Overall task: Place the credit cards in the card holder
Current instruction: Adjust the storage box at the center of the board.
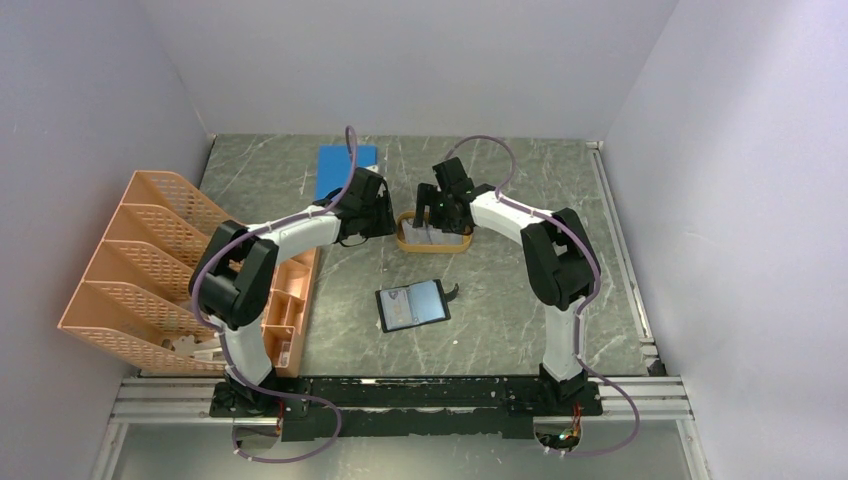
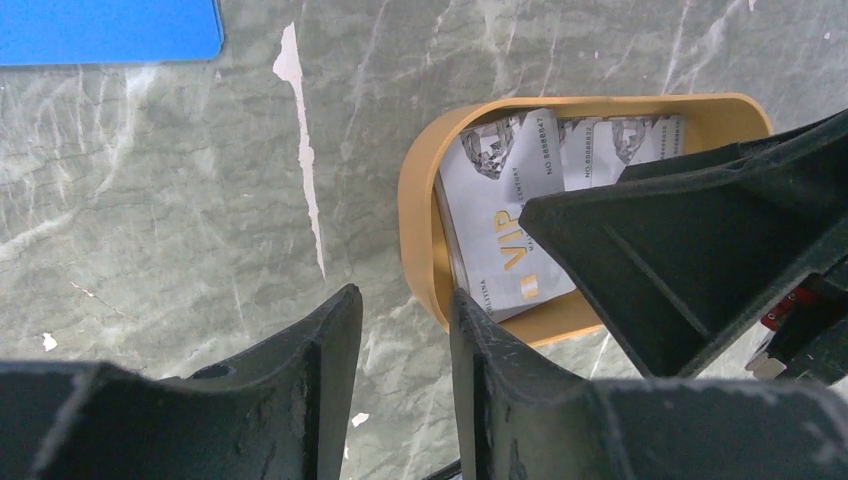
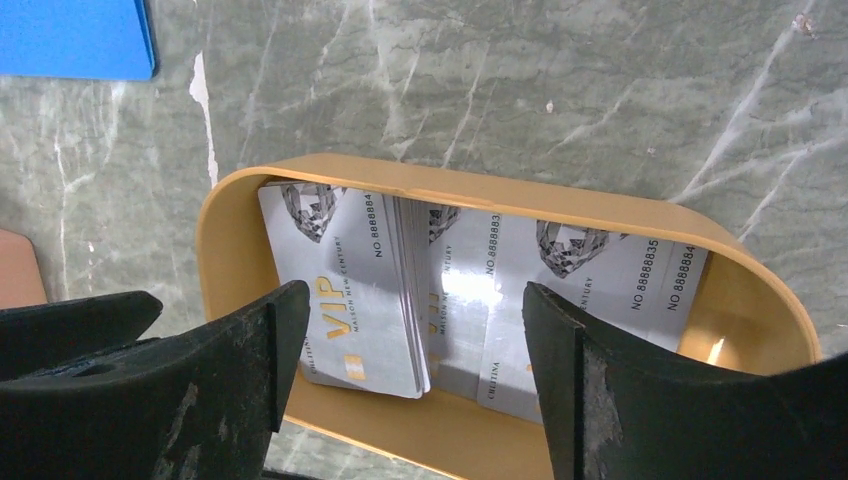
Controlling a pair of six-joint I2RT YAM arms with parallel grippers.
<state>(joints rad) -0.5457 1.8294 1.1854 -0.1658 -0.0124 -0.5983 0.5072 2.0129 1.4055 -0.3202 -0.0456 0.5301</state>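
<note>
Top external view: nearest, the card holder (image 1: 412,305) is laid open on the table. Beyond it, the credit cards (image 3: 350,300) are stacked in the orange tray (image 3: 450,190), straddled by the right gripper (image 3: 410,310), jaws spread wide and empty. The left gripper (image 2: 402,300), slightly parted, is held alongside. Only the top card's edge should be pinched, not the stack.

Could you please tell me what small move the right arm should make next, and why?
Probably lower the right gripper a little into the orange tray and close on one of the credit cards. Its jaws stand wide open over the stacked cards and hold nothing. The card holder lies open on the table, nearer the arm bases.
</note>
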